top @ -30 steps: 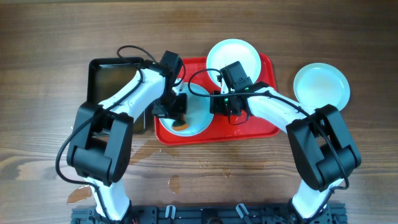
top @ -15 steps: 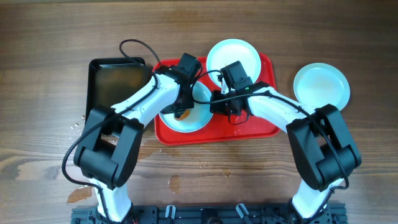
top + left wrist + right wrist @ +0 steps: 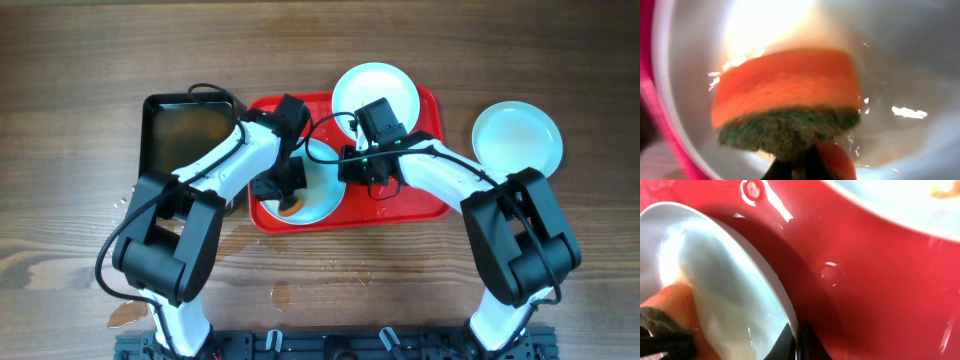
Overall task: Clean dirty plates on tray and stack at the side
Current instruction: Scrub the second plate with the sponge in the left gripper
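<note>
The left arm (image 3: 235,150) has dragged the sponge (image 3: 291,205) back from the middle of the plate to its near edge, while the right arm (image 3: 430,170) has stayed put. On the table (image 3: 80,80), the red tray (image 3: 405,212) carries two plates. The scrubbed plate (image 3: 320,185) sits at its left end. The far plate (image 3: 375,90), at the tray's far edge, shows an orange smear in the right wrist view. A third plate (image 3: 516,135) lies on the table to the right, off the tray. The left jaws are clamped on the sponge, which presses on the wet plate. The right jaws pinch that plate's rim to steady it. This looks like mid-scrub. The next move probably calls for a few more strokes, then the right arm carrying the plate onto the one at the side.
</note>
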Robot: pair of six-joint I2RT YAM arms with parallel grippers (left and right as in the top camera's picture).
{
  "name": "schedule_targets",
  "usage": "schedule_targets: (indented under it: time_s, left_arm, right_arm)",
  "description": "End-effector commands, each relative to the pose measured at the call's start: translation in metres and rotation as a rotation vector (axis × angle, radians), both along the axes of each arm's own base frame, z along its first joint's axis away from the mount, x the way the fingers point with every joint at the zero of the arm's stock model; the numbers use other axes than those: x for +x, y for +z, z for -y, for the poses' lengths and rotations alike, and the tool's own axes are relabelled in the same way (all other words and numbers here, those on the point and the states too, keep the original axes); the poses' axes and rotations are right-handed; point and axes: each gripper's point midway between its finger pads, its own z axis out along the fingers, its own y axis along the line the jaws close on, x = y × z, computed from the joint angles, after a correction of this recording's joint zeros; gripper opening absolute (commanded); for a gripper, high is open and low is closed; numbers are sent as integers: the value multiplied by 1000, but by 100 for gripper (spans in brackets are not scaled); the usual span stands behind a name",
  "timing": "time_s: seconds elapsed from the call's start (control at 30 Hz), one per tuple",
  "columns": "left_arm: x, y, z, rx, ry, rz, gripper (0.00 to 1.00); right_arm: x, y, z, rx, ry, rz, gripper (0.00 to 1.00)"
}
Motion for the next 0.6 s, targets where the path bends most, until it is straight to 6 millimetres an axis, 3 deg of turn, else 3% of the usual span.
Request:
schedule_targets:
  time_s: [0.0, 0.2, 0.33, 0.43, 0.57]
  left_arm:
    - [0, -6, 37, -186, -53, -2, 4]
    - [59, -7, -13, 132, 129, 287, 4]
    - [88, 2, -16, 158, 177, 427, 4]
    - [76, -2, -14, 141, 164, 366, 4]
    - [25, -11, 3, 29, 130, 116, 4]
  right_arm:
    - [-3, -11, 2, -14, -19, -28, 4]
    - [-3, -11, 2, -14, -19, -27, 4]
    - [-3, -11, 2, -14, -19, -27, 4]
    - [-3, -11, 2, -14, -19, -28, 4]
    - [-3, -11, 2, -14, -19, -28, 4]
